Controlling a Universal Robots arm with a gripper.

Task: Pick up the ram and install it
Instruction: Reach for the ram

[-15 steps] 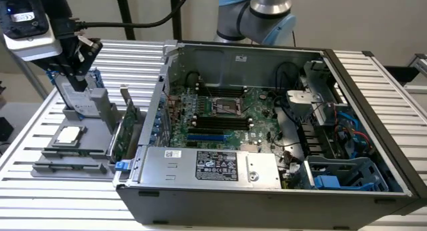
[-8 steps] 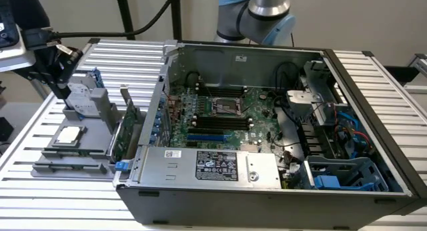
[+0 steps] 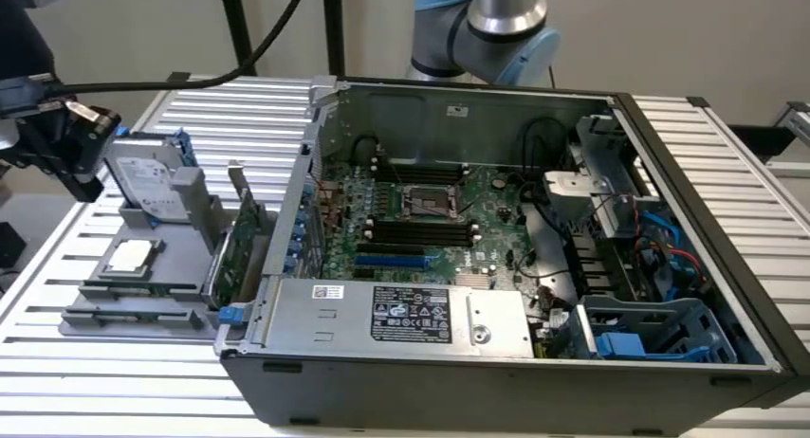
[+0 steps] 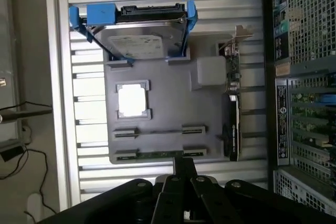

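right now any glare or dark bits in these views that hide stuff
In the wrist view, the processor chip is washed out to plain white, any markings lost; the gripper is nearly black, its details merging. In the exterior view, the slatted table shines brightly, while the case's right interior falls into shadow.

A grey tray lies on the slatted table — on it, a hard drive in a blue-ended bracket, a square silver processor chip, a green expansion card on edge, and the ram seated between two holders.
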